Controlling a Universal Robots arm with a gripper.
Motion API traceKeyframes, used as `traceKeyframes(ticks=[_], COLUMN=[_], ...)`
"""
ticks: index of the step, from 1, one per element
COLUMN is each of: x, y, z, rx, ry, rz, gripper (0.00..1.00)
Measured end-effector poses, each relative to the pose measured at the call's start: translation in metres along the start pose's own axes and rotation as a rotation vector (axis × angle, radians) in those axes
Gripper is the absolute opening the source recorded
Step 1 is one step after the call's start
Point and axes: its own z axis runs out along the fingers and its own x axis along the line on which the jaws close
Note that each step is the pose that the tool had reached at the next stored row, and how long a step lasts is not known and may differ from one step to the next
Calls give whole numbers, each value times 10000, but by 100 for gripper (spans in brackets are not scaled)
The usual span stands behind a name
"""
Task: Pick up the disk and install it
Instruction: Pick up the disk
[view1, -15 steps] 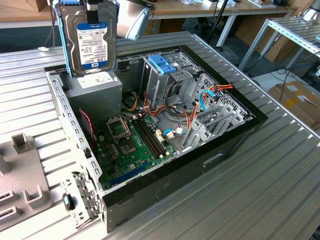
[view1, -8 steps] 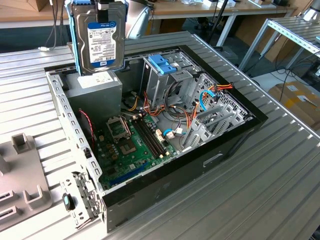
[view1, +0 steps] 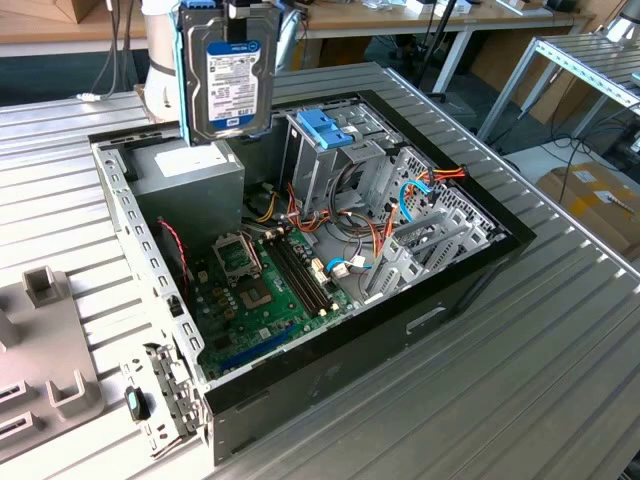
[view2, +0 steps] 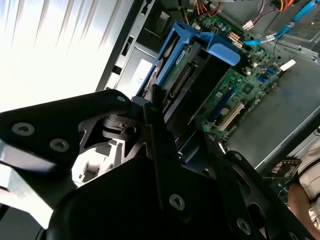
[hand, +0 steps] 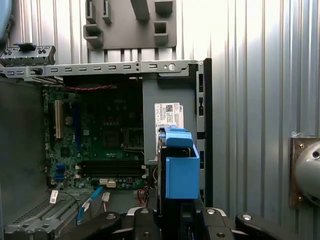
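Ribbed metal table (view1: 560, 380), open case (view1: 330, 372) — gripper (hand: 176, 214) holding disk (view1: 228, 75)

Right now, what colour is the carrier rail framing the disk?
Light blue carrier rail around the silver-grey disk; shows best in the exterior view.

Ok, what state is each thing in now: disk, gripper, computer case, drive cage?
disk: upright, in the air over the computer case.
gripper: shut on the disk.
computer case: lying flat, side open.
drive cage: standing inside the computer case, blue bracket on top.
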Motion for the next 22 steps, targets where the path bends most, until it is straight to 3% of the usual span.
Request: traceKeyframes(ticks=[16, 22], x=[-13, -20], y=[-288, -315], z=[10, 10], rx=[0, -1], ry=[0, 1], rz=[0, 0], gripper=[35, 35])
